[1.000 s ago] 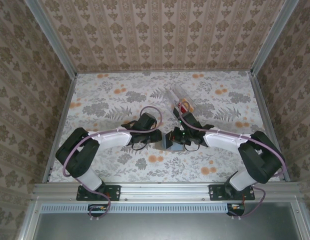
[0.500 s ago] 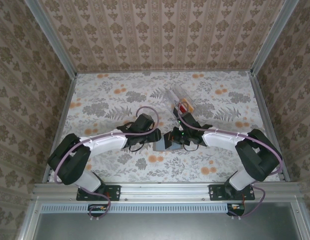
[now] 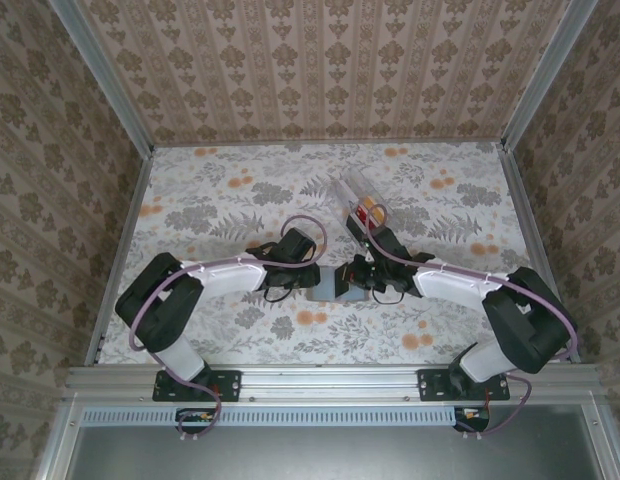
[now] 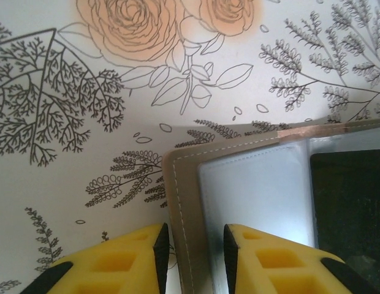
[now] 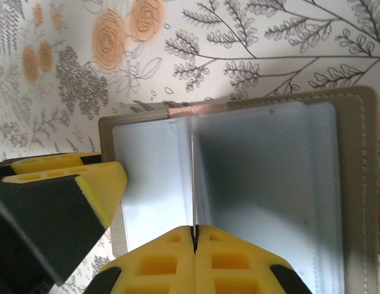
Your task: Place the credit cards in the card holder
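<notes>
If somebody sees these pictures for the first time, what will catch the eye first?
Mid-table lies the open card holder. The right gripper pinches one clear sleeve leaf inside it, while the left gripper straddles its edge. Behind them a clear box holds red and orange cards.

Top cam looks down from behind the arms (image 3: pixel 225 275); both wrist cams hover close over the same card holder (image 4: pixel 251 184).

The card holder (image 3: pixel 327 286) lies on the surface (image 3: pixel 220 205), my left gripper (image 4: pixel 193 237) at its left edge, my right gripper (image 5: pixel 195 231) at its middle leaf, a box (image 3: pixel 356 198) behind it.
</notes>
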You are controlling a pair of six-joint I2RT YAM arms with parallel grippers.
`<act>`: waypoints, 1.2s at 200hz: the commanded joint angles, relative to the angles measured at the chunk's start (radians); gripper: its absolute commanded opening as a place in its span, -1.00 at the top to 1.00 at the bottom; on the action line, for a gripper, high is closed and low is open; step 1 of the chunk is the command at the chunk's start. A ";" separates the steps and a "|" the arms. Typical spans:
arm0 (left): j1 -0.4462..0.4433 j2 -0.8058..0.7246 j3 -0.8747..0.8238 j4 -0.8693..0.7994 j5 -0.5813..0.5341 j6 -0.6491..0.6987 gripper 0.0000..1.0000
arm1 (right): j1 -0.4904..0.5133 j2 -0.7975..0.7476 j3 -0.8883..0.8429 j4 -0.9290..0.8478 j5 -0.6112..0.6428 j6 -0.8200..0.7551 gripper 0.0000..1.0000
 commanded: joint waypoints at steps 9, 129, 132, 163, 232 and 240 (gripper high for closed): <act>0.005 0.024 0.019 -0.037 -0.004 0.022 0.37 | -0.006 0.041 -0.018 0.045 -0.032 -0.005 1.00; 0.000 0.049 0.025 -0.059 -0.026 0.030 0.41 | -0.007 0.128 -0.043 0.170 -0.125 -0.032 1.00; 0.000 0.049 0.026 -0.059 -0.027 0.029 0.41 | -0.007 0.130 -0.042 0.172 -0.133 -0.036 1.00; 0.000 0.046 0.027 -0.063 -0.032 0.027 0.40 | -0.006 0.134 -0.044 0.169 -0.154 -0.048 1.00; -0.002 0.034 0.026 -0.055 -0.028 0.014 0.36 | 0.007 0.173 -0.007 0.184 -0.171 -0.018 0.97; -0.002 0.032 0.024 -0.054 -0.026 0.008 0.36 | 0.009 0.178 -0.006 0.192 -0.166 -0.005 0.95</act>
